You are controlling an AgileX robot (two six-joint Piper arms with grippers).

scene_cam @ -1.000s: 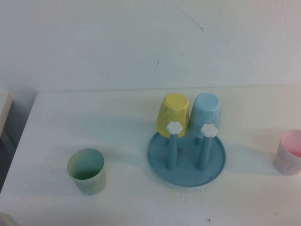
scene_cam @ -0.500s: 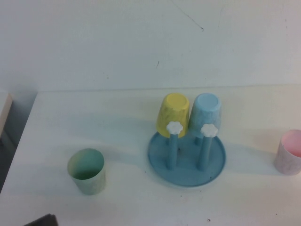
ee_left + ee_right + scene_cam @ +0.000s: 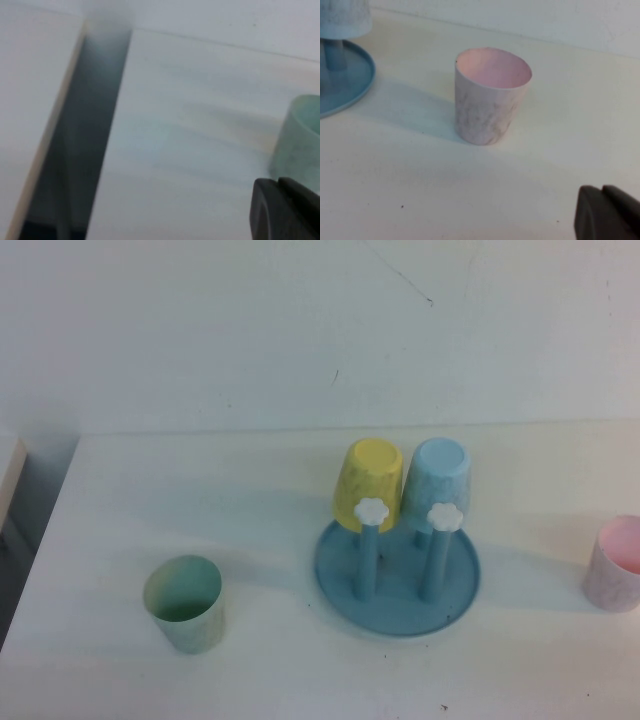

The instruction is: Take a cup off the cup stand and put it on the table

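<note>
On the white table (image 3: 200, 500), the blue cup stand (image 3: 398, 602) carries a yellow cup (image 3: 368, 484) and a blue cup (image 3: 437, 482) upside down. The pink cup (image 3: 491, 95) stands upright, well right of it; a green cup (image 3: 184, 602) far left. My left claw (image 3: 285, 210) and right claw (image 3: 607, 214) show only dark tips; both are shut and empty.

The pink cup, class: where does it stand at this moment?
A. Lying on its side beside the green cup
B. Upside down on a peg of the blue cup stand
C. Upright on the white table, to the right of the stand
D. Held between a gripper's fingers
C. The pink cup stands mouth up on the table, apart from the cup stand; the right gripper is near it without touching, and the left gripper is by the green cup.
</note>
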